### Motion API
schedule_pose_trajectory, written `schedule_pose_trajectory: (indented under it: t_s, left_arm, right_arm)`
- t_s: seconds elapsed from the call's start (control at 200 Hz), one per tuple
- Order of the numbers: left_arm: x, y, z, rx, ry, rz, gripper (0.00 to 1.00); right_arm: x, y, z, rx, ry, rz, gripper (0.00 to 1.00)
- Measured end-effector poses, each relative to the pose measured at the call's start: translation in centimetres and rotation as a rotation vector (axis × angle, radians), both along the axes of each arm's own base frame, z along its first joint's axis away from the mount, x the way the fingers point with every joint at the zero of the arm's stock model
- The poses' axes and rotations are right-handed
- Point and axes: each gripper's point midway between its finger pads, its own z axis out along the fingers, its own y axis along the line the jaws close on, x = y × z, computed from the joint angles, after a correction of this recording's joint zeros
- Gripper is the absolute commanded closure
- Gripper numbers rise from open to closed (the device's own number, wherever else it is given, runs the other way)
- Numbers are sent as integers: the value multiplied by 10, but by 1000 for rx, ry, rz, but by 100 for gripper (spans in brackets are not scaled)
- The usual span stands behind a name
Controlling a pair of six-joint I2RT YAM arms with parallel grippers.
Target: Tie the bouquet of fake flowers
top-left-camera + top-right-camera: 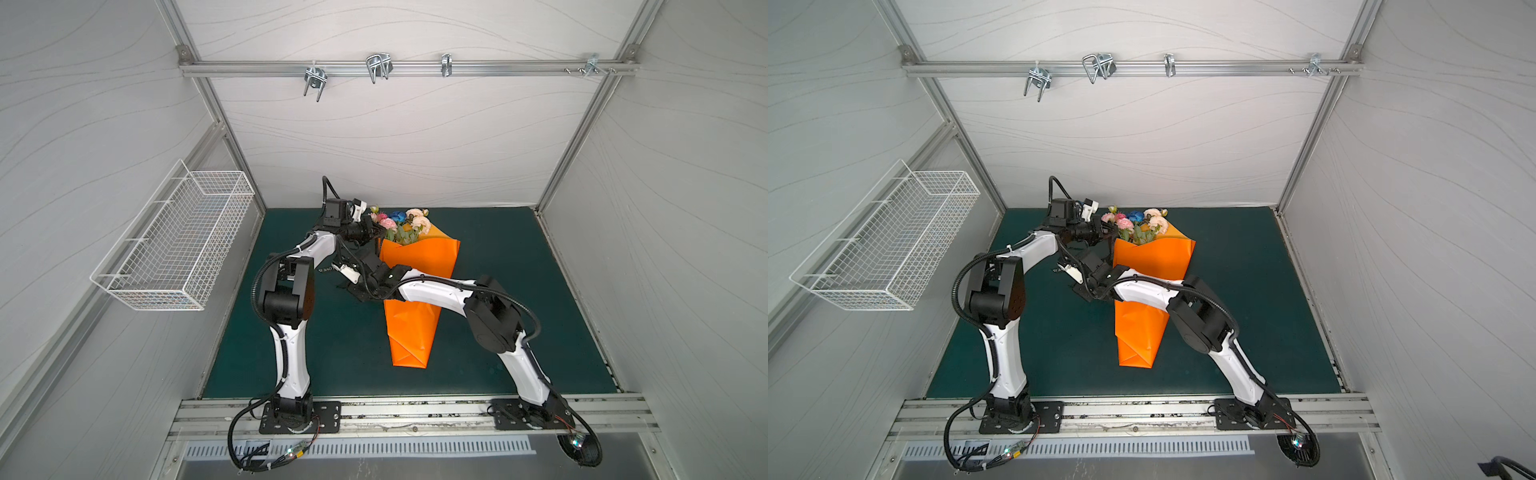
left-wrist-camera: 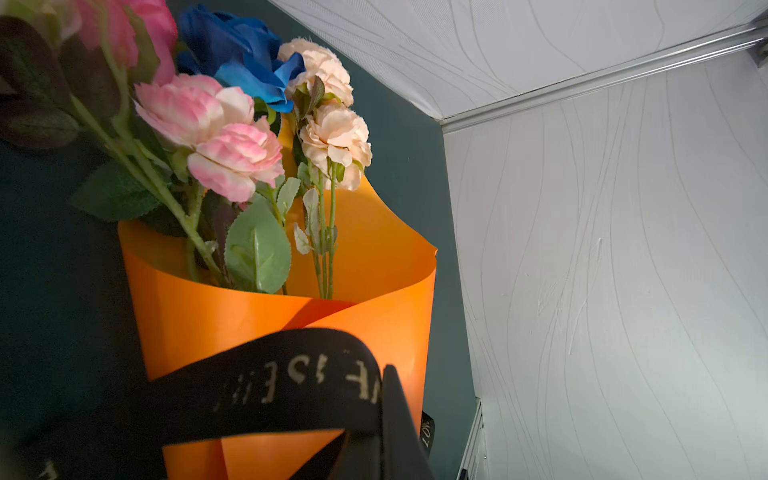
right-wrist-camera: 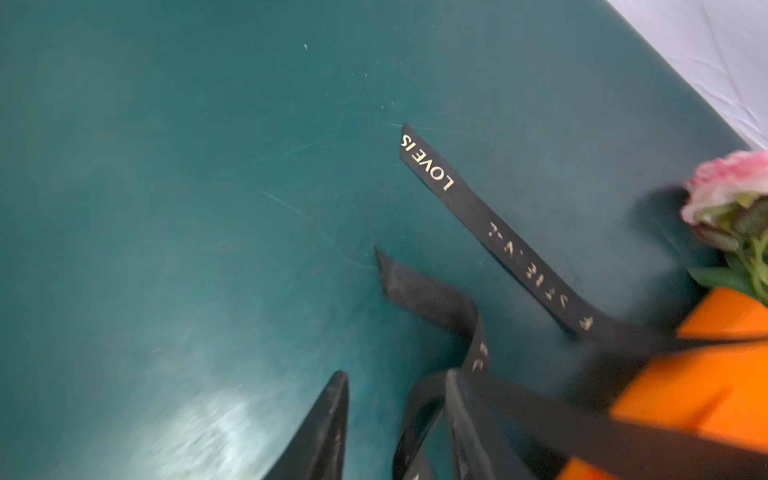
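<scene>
We count one bouquet (image 1: 397, 224) of fake flowers, showing one blue, two peach and at least three pink blossoms in the left wrist view. It lies on the green mat (image 1: 498, 311) toward the back wall, with its stems inside one cone of orange paper (image 1: 419, 266). One black ribbon (image 2: 270, 382) with pale lettering crosses the paper, and its two loose ends lie on the mat. One wire basket (image 1: 178, 245) hangs on the left wall, and four metal hooks (image 1: 377, 66) sit on the back rail. The right arm (image 1: 432, 291) crosses over the cone and hides its middle in both top views. The left gripper (image 1: 375, 234), beside the cone's mouth, is fully closed on the ribbon. The right gripper (image 3: 395, 399) stands partly open and grips nothing, with the ribbon draped against one finger (image 3: 457, 415).
</scene>
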Motion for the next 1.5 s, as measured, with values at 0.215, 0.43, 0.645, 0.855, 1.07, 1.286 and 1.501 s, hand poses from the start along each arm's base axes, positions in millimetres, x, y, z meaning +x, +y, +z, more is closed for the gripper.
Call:
schedule_pose_trajectory:
  t_s: [0.215, 0.43, 0.645, 0.855, 1.07, 1.286, 1.501]
  left_arm:
    - [11, -3, -4, -51, 26, -56, 100]
    - [8, -2, -13, -72, 57, -75, 100]
    - [12, -1, -16, -83, 69, -80, 100]
    - [9, -4, -28, -103, 102, -99, 100]
    - [9, -2, -35, -116, 120, -103, 100]
    - [9, -2, -34, -122, 116, -109, 100]
    - [12, 5, -41, -127, 137, -91, 100]
  right_arm:
    - [37, 6, -12, -31, -11, -17, 45]
    - [55, 5, -10, -79, 0, -21, 40]
    - [45, -4, -18, -136, 66, -3, 41]
    - [43, -9, -31, -181, 123, 8, 43]
    - [44, -8, -40, -202, 138, 7, 45]
    - [45, -12, -51, -229, 142, -5, 57]
    - [42, -12, -63, -259, 140, 5, 76]
